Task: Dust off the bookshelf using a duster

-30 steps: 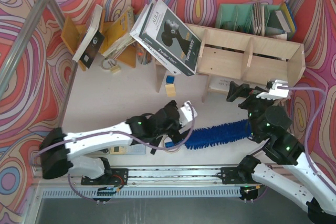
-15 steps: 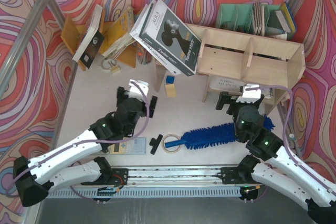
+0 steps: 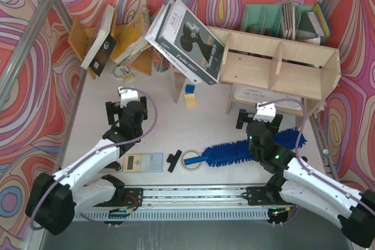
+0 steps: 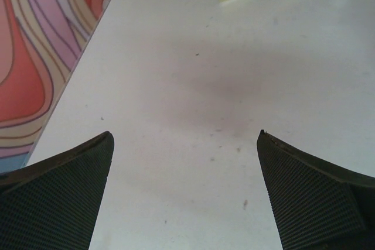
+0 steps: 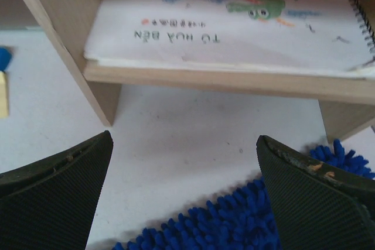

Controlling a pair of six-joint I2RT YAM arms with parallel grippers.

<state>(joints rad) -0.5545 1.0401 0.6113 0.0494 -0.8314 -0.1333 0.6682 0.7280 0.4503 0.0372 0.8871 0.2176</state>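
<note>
The blue fluffy duster (image 3: 243,147) lies flat on the white table, handle end to the left, in front of the pale plywood bookshelf (image 3: 281,68). My right gripper (image 3: 258,120) is open and empty, hovering high above the duster's back edge. In the right wrist view, the bristles (image 5: 234,223) lie below and between my spread fingers (image 5: 58,185), with the shelf's lower tier (image 5: 222,80) just beyond. My left gripper (image 3: 125,109) is open and empty over bare table at the left, well away from the duster; its gripper (image 4: 184,144) shows nothing between the fingers.
A spiral-bound book (image 5: 234,21) lies on the lower tier. Large books (image 3: 187,39) lean on the shelf's left end. A green file organizer (image 3: 281,19) and an orange book rack (image 3: 117,39) stand at the back. A calculator (image 3: 143,161), black clip (image 3: 174,160) and ring (image 3: 192,159) lie near the front.
My left gripper has left the duster's handle end and swung left and back. My right gripper has moved left and lower over the duster. The duster lies where it was.
</note>
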